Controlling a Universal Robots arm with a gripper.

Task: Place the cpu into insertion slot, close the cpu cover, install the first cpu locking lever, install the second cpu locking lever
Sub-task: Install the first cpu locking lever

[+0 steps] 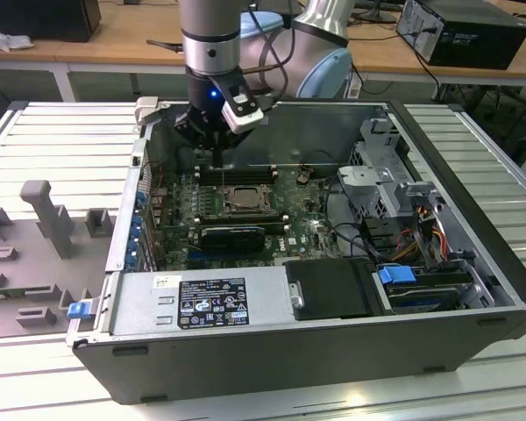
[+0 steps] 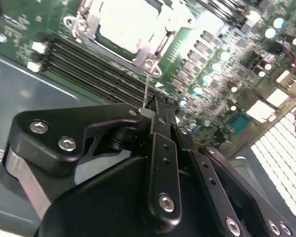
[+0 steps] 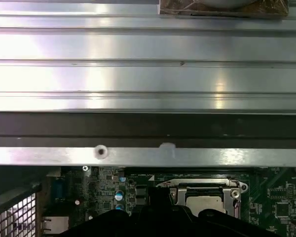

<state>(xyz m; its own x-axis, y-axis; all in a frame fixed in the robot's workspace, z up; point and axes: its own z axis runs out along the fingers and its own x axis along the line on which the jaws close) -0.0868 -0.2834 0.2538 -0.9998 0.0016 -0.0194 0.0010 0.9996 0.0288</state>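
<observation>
The cpu lies in the insertion slot on the green board, its pale metal top showing through the window of the cpu cover, which lies flat over it. My gripper hangs over the memory slots beside the socket, its fingers pressed together. A thin wire locking lever runs from the socket's corner up to the fingertips; whether it is pinched between them is unclear. In the exterior view the gripper stands just beyond the socket's far side. The first wrist view shows the cpu and the cover.
Long black memory slots run beside the socket. A long black card lies on its near side. The case wall rises close behind the gripper. A drive cage and cables are at the exterior view's right, and a power supply is in front.
</observation>
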